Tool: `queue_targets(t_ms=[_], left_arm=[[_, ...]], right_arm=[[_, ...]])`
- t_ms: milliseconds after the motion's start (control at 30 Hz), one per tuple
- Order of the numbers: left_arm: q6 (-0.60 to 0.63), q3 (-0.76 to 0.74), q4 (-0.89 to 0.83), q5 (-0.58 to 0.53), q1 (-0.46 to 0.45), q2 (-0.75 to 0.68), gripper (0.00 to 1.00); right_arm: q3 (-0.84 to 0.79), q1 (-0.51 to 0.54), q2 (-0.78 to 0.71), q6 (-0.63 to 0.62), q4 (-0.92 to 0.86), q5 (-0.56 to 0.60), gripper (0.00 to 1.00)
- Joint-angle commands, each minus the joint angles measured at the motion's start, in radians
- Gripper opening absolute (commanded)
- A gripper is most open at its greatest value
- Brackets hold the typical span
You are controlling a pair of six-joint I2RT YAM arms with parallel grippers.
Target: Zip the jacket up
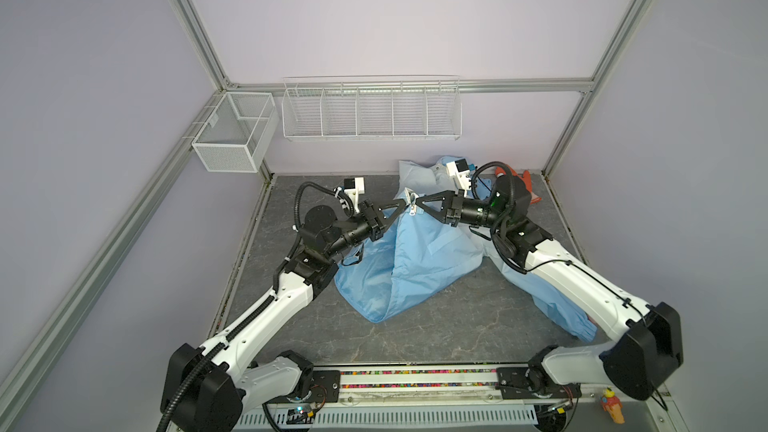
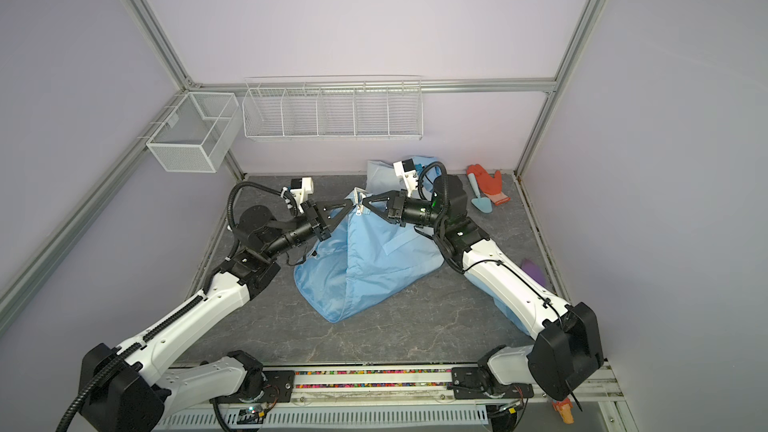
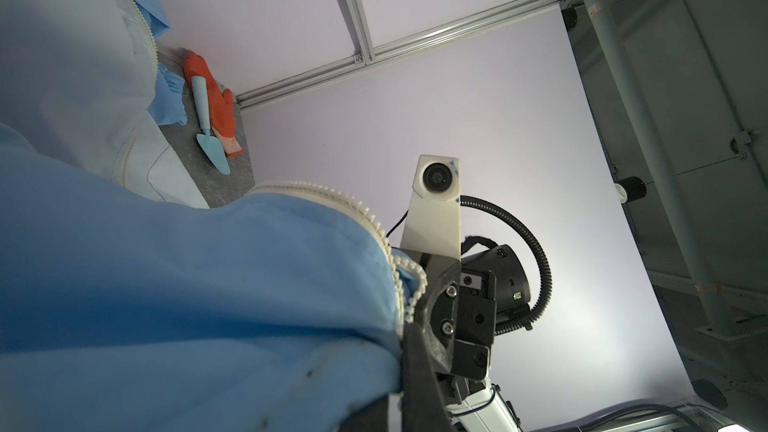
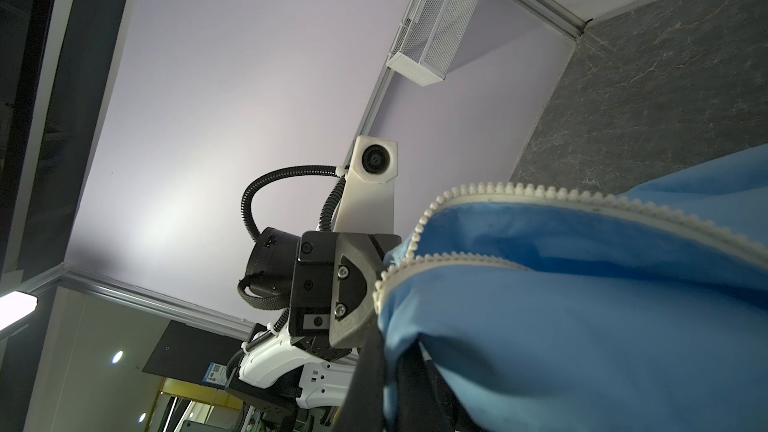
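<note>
The light-blue jacket [image 1: 415, 259] [image 2: 365, 259] lies crumpled on the grey table, with its front edge lifted into a peak between the two arms. My left gripper [image 1: 402, 203] [image 2: 348, 203] is shut on the fabric at the peak from the left. My right gripper [image 1: 419, 205] [image 2: 365, 201] is shut on it from the right, tip to tip with the left. The white zipper slider [image 1: 411, 211] hangs just below them. In the wrist views blue cloth and white zipper teeth [image 3: 374, 218] [image 4: 519, 191] fill the space at my left gripper [image 3: 395, 401] and right gripper [image 4: 390, 388].
An orange glove [image 2: 488, 184] and a light-blue trowel [image 2: 478, 197] lie at the back right. A purple object [image 2: 534, 272] sits by the right arm. A white wire rack [image 1: 370, 110] hangs on the back wall and a mesh basket [image 1: 232, 135] on the left wall.
</note>
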Motion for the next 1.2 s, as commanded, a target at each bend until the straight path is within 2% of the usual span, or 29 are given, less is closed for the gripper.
queue_targets(t_ms=[0, 567, 800, 967, 1167], left_arm=[[0.012, 0.021, 0.021, 0.023, 0.003, -0.012, 0.0], [0.025, 0.015, -0.014, 0.036, 0.003, -0.034, 0.0], [0.049, 0.034, -0.029, -0.021, 0.005, -0.04, 0.0], [0.043, 0.042, -0.019, -0.002, 0.004, -0.028, 0.0], [0.054, 0.032, -0.033, -0.029, 0.004, -0.044, 0.0]], right_arm=[[0.035, 0.004, 0.008, 0.028, 0.072, 0.01, 0.06], [0.041, -0.014, 0.014, 0.064, 0.064, 0.024, 0.06], [0.019, -0.015, -0.008, 0.058, 0.057, 0.017, 0.06], [0.015, -0.015, -0.014, 0.058, 0.054, 0.012, 0.06], [0.015, -0.011, -0.019, 0.055, 0.06, 0.001, 0.06]])
